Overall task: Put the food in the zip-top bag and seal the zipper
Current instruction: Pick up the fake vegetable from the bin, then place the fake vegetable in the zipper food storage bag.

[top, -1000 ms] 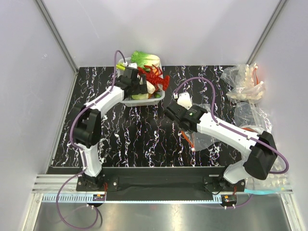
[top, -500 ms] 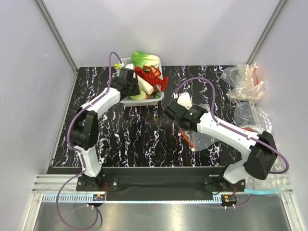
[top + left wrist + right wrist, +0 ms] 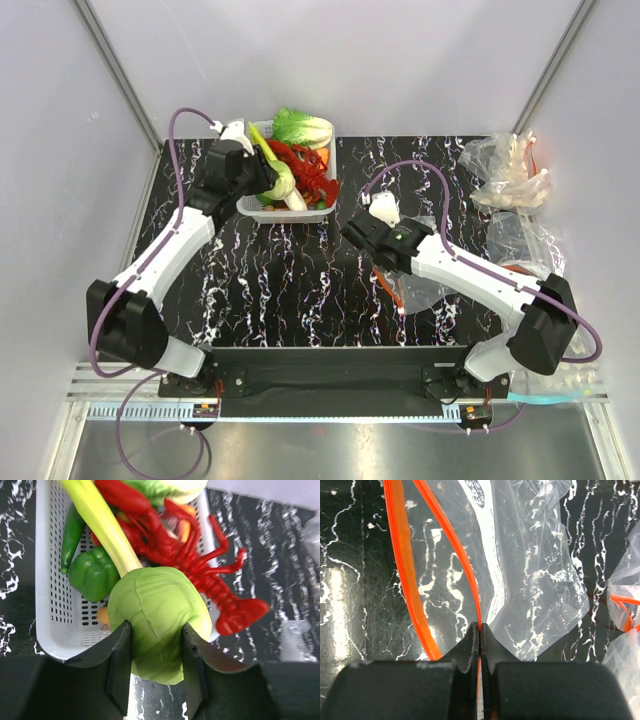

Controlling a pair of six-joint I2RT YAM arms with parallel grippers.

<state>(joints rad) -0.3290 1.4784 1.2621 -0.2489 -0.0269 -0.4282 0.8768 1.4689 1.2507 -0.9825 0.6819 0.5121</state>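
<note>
My left gripper (image 3: 156, 630) is shut on the round pale green cabbage (image 3: 157, 615), one finger on each side. It holds the cabbage over the near edge of the white basket (image 3: 45, 605). In the top view the left gripper (image 3: 266, 180) and cabbage (image 3: 281, 184) are at the basket's left side. The red lobster (image 3: 175, 545) lies in the basket just beyond, also seen in the top view as the lobster (image 3: 308, 172). My right gripper (image 3: 479, 627) is shut on one orange lip of the zipper (image 3: 451, 535). The other lip bows away to the left, so the clear zip-top bag (image 3: 540, 580) stands open.
The basket (image 3: 290, 213) also holds a leek (image 3: 102, 525), a green pepper (image 3: 92, 572), a green chili (image 3: 72, 530) and bok choy (image 3: 300, 125). A wrinkly clear plastic heap (image 3: 510, 180) and more clear bags (image 3: 525, 240) lie at the right edge.
The left gripper has closed on the cabbage and drawn it back to the left, out from among the basket's contents. The left arm swung left. The right arm has not moved.
</note>
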